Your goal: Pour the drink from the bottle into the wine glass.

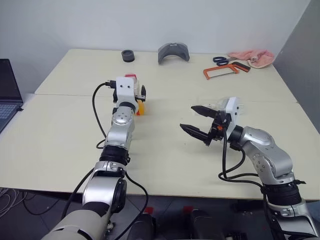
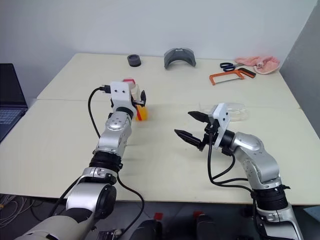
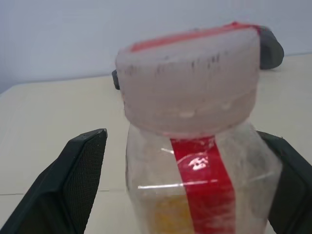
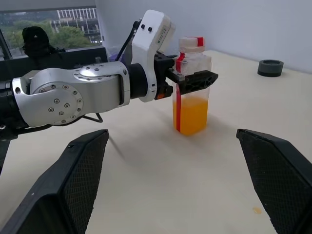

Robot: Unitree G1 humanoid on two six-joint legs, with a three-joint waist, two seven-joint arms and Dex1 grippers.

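The bottle [image 4: 191,73] stands upright on the table, clear with a red stripe and a white cap [image 3: 187,83]. The orange drink [image 4: 190,114] fills its lower part. My left gripper [image 3: 183,136] is open around the bottle just under the cap, one black finger [image 3: 83,180] on each side. My right gripper [image 1: 187,117] hangs open and empty above the table, to the right of the bottle and pointing toward it. The wine glass [image 2: 236,111] shows as a clear shape behind my right hand, partly hidden. I cannot tell how it stands.
Along the table's far edge lie a black ring [image 1: 128,55], a grey curved piece [image 1: 173,52], scissors [image 1: 223,60], an orange hacksaw [image 1: 225,71] and a pink cloth [image 1: 255,57]. A laptop [image 1: 7,95] sits at the far left.
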